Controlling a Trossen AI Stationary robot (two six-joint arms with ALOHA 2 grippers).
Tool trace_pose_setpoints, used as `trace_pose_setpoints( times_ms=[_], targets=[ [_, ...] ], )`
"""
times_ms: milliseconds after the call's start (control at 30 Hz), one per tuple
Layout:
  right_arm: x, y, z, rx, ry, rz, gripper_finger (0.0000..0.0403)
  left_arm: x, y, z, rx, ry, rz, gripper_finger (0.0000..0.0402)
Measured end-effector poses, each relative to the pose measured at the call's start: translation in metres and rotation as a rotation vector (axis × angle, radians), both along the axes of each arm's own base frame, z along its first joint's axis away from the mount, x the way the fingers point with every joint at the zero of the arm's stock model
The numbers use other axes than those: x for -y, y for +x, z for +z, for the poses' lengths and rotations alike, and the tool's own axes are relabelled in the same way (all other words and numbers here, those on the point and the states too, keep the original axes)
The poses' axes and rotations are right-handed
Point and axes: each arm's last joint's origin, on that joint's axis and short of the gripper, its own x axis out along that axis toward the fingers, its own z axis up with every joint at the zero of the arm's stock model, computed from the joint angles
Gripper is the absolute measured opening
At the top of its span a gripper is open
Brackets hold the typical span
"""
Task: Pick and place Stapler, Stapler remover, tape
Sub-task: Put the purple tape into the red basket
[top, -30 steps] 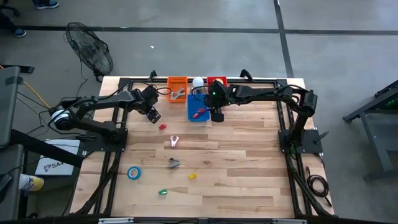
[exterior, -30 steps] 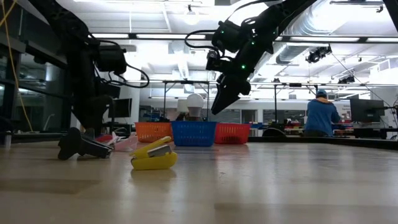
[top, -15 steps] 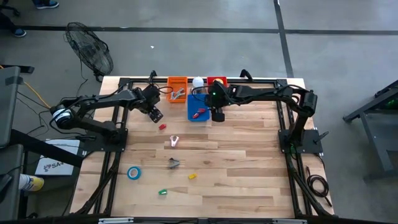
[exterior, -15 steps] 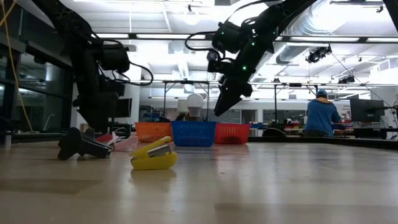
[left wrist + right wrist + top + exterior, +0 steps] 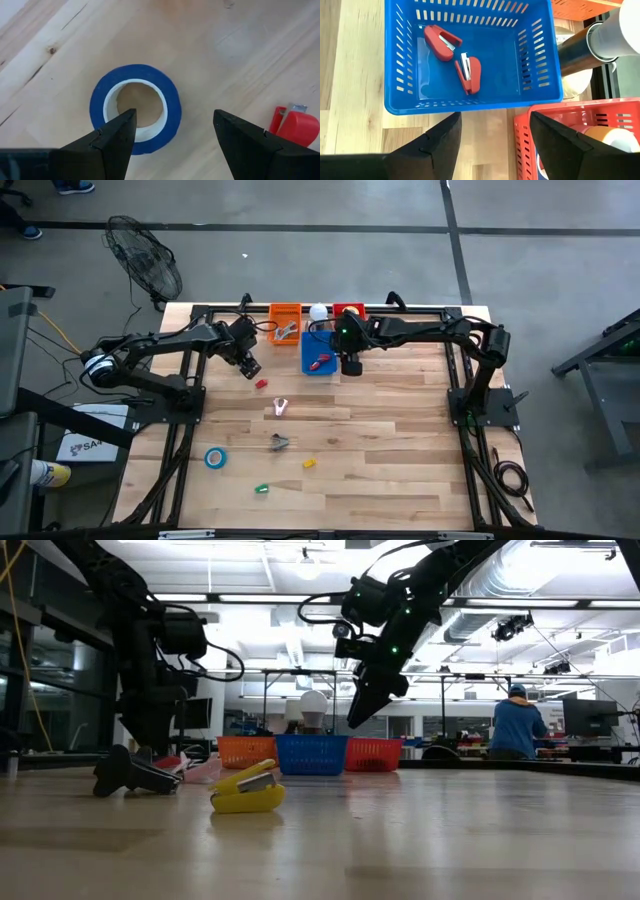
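Left hand [image 5: 172, 137], fingers spread wide and empty, has shifted slightly since the previous frame and hovers over a blue tape roll [image 5: 135, 108] on the counter [image 5: 210, 45]. Right hand [image 5: 492, 137], also wide and empty, stays beside the blue basket [image 5: 540, 90] holding two red staplers [image 5: 470, 75].

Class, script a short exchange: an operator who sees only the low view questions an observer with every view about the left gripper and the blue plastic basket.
Operator: What lies under the left gripper?
Observer: A blue ring-shaped tape roll lies flat on the wooden table, below the open left gripper.
Operator: What is inside the blue plastic basket?
Observer: Two red staplers lie in the blue plastic basket; the right gripper hangs open near it.
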Motion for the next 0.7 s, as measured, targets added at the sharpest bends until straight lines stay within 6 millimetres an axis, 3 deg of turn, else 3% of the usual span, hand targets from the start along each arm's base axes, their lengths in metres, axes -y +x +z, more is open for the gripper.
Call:
trace_pose_setpoints(
  times_ms=[400,700],
  targets=[
    [-0.0003,-0.0006,-0.0005,-0.008,0.003,0.000,0.0226,0.0034,-0.0042,-0.0089,-0.009,-0.008,0.007,0.0253],
    [-0.0003,-0.0006,-0.0005,-0.008,0.003,0.000,0.0226,0.0042,-0.0051,-0.0098,-0.014,-0.018,0.006,0.0167]
  ],
)
